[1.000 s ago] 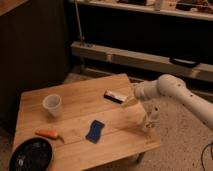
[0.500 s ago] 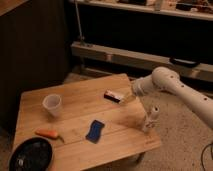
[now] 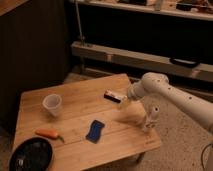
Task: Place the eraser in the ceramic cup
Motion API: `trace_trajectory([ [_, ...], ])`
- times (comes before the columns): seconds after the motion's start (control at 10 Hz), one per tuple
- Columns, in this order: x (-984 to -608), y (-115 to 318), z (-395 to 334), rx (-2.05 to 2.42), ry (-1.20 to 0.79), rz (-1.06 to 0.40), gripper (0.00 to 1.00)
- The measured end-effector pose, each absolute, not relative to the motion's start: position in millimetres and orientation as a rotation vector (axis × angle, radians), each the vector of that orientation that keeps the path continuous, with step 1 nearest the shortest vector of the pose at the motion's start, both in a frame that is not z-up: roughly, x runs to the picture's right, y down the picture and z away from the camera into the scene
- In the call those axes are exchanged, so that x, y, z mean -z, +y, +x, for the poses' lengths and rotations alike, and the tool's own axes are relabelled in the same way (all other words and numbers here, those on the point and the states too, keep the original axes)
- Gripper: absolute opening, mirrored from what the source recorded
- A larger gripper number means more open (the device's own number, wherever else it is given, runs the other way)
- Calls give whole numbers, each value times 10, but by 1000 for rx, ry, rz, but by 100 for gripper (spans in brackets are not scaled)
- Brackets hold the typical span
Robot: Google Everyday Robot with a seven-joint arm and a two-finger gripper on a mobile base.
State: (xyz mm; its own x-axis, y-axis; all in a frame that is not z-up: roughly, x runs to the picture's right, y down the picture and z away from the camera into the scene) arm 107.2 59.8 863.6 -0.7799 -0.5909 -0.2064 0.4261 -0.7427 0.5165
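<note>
the eraser (image 3: pixel 113 95) lies flat on the bench (image 3: pixel 80 97), well apart from the ceramic cup (image 3: pixel 52 105), on the side of the bench where the arm reaches in. the gripper (image 3: pixel 125 101) is above the end of the eraser that points away from the cup, not touching it. i cannot tell whether the jaws are open or closed. my guess is the arm is bent low like that to line up the pick, so the task looks barely begun.

the cup stands upright with its mouth open to the top, which suits a drop from above, and nothing lies on the direct line between it and the eraser. nearer me than the cup, a blue pad (image 3: pixel 95 131) lies flat, an orange carrot-like thing (image 3: pixel 48 133) sits near the cup, and a black plate (image 3: pixel 30 155) is past that at the corner. a small white-capped bottle (image 3: pixel 151 117) stands further from the cup than the eraser does, close under the forearm, and i'd worry about it being knocked on the lift.

the bench is low, of pale wood planks, on a speckled floor. behind the cup the room is dark, with a metal rail and shelving.
</note>
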Motion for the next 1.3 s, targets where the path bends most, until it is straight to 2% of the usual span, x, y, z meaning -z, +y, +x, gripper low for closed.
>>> trace_trajectory([
  [0.4,-8926,657,1095,2476,-527,433,80],
  [0.8,-9168,666,1146,2448,-595,477,80],
  [1.3,-9300,753,1110,2452,-655,473,80],
])
